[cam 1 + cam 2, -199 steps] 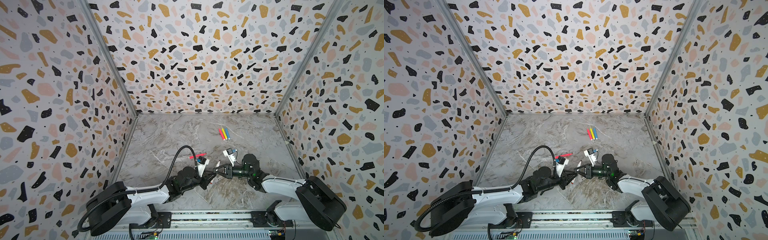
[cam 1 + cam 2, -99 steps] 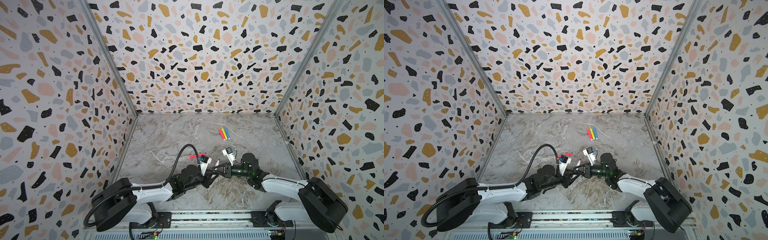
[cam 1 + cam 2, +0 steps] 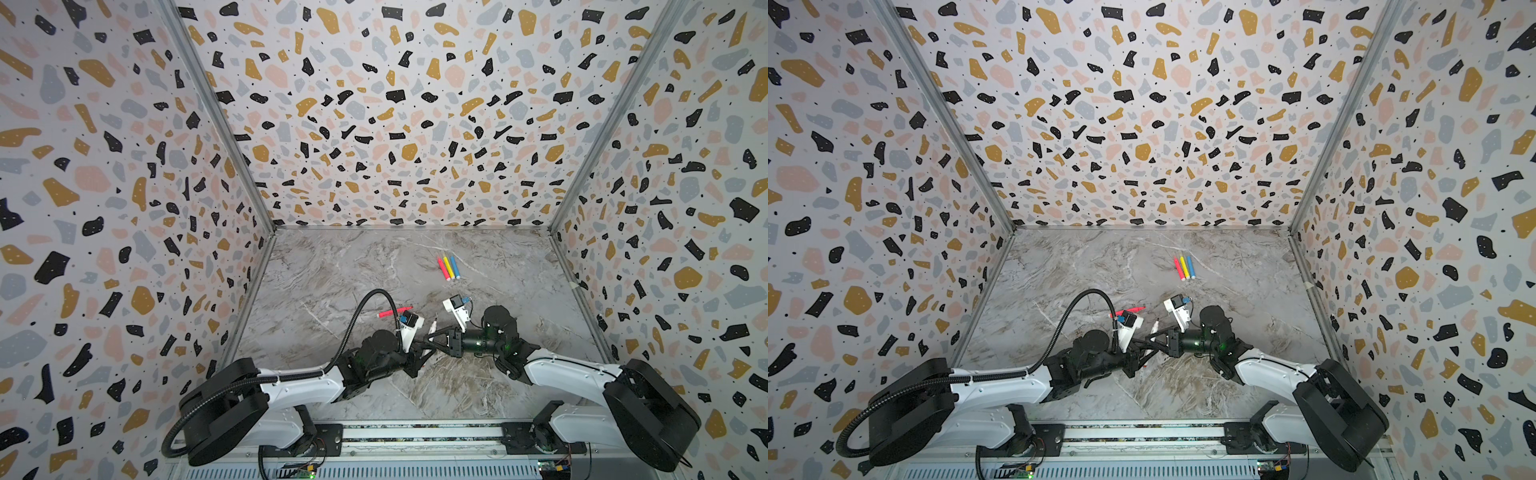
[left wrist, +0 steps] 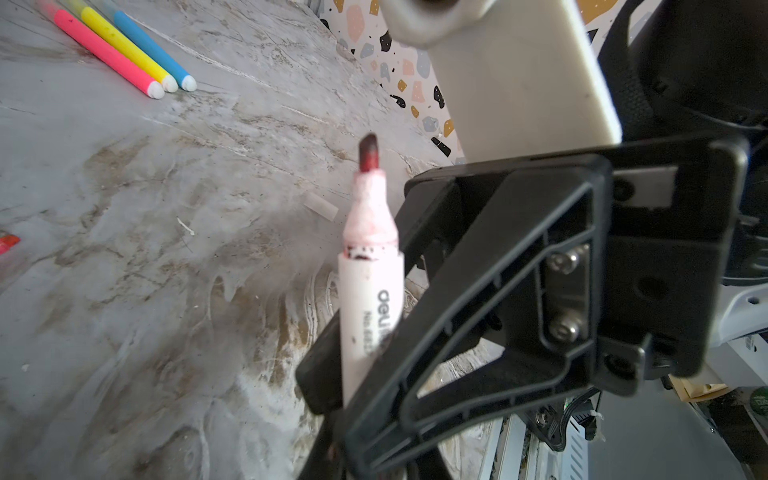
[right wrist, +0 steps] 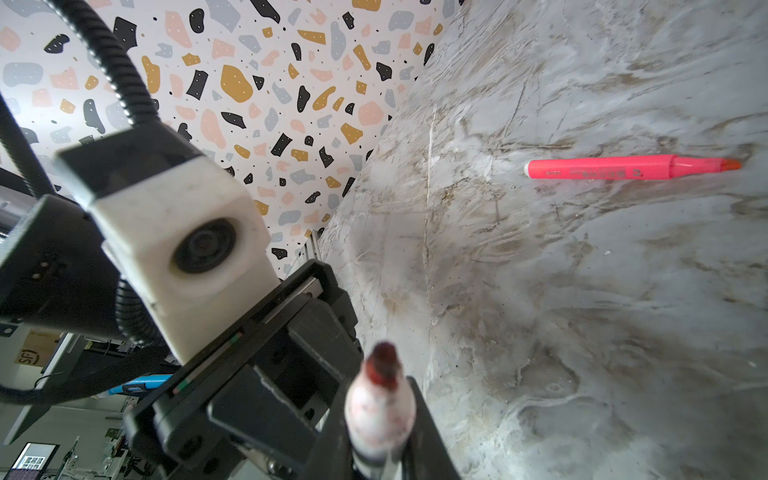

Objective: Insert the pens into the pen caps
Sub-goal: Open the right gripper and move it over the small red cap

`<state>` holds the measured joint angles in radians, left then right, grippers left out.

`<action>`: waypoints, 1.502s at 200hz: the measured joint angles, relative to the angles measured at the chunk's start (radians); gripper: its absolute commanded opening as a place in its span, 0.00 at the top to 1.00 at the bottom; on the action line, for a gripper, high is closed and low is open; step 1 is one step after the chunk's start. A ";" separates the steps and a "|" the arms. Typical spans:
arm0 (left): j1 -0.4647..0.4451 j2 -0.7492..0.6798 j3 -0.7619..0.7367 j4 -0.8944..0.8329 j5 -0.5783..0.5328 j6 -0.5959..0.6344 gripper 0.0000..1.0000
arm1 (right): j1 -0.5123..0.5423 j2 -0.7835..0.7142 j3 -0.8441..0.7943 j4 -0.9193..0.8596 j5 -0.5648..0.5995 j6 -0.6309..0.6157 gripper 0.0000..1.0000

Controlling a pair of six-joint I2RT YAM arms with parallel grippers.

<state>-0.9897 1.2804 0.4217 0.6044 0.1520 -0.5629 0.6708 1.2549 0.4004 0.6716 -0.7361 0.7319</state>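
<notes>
Bench (image 3: 332, 270): I see marbled grey with five pens in view, four of them lying on it, and no cap anywhere.
Right tool (image 5: 380, 440): it is clamped tight on the white pen (image 4: 370, 291), low in the middle of both top views.
Left tool (image 3: 424, 350): this one is closed too, meeting the right one nose to nose. I judge it pinches the same pen lower on the barrel, though the right tool's finger hides the contact.
Row of three: the pink pen (image 3: 443, 268), yellow pen (image 3: 448, 267) and blue pen (image 3: 454, 266) lie touching side by side, right of centre toward the back wall. I cannot tell whether their far ends carry caps.
Loose pink pen (image 5: 602, 167): it lies alone just above the left tool in both top views. Its orange tip is bare, so it is not done.
White pen's tip (image 4: 369, 151): it is dark red and uncovered, pointing toward the back wall, with ink smeared down the neck.
Caps: with none in sight, I count nothing as finished. Of the two pens I can check, neither is capped. As I judge it, the one in hand comes first, once a cap turns up.
</notes>
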 measured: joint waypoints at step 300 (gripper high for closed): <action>-0.001 -0.072 -0.027 -0.178 -0.109 0.002 0.98 | -0.306 0.112 0.287 -0.908 0.763 -0.328 0.53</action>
<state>-0.9905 1.2083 0.3943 0.4267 0.0425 -0.5610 0.3649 1.3670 0.6876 -0.2359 0.0265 0.4034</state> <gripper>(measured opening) 0.161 0.471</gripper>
